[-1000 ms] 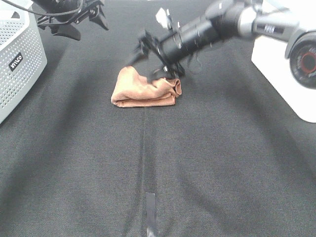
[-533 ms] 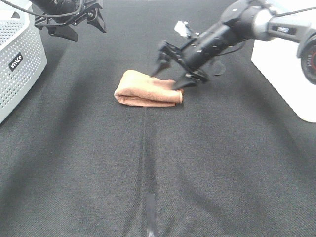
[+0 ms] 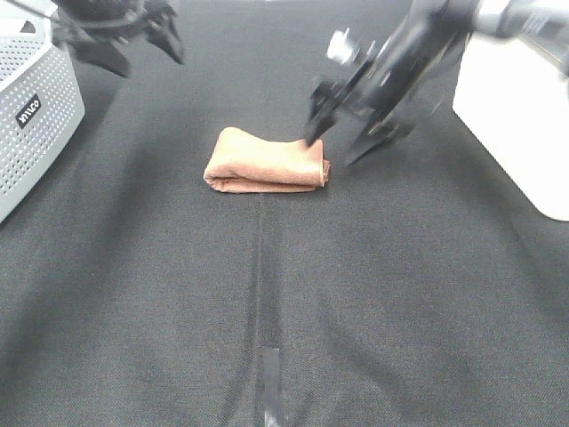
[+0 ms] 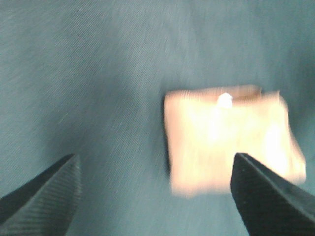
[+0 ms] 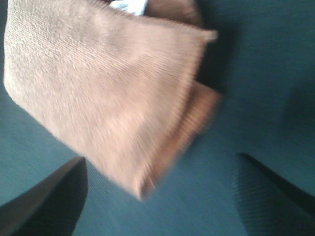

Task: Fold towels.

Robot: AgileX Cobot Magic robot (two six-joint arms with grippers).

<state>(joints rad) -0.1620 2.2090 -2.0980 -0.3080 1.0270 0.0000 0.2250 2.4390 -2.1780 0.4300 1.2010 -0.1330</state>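
Note:
The reddish-brown towel [image 3: 265, 162] lies folded into a small thick rectangle on the black cloth, a little behind the table's middle. It fills much of the right wrist view [image 5: 103, 93], with its white tag [image 5: 129, 6] at one edge, and shows blurred in the left wrist view [image 4: 231, 145]. My right gripper [image 3: 342, 142] is open and empty, just off the towel's right end and slightly above it. My left gripper [image 3: 133, 53] is open and empty, high at the back left, far from the towel.
A white perforated basket [image 3: 31, 116] stands at the left edge. A white box [image 3: 520, 116] stands at the right edge. The black table cloth [image 3: 284, 294] has a centre crease with a small tape strip [image 3: 271, 378] near the front.
My right gripper let go of the towel and drew back to the right and up. The towel settled flat into its fold. The left arm shifted slightly.

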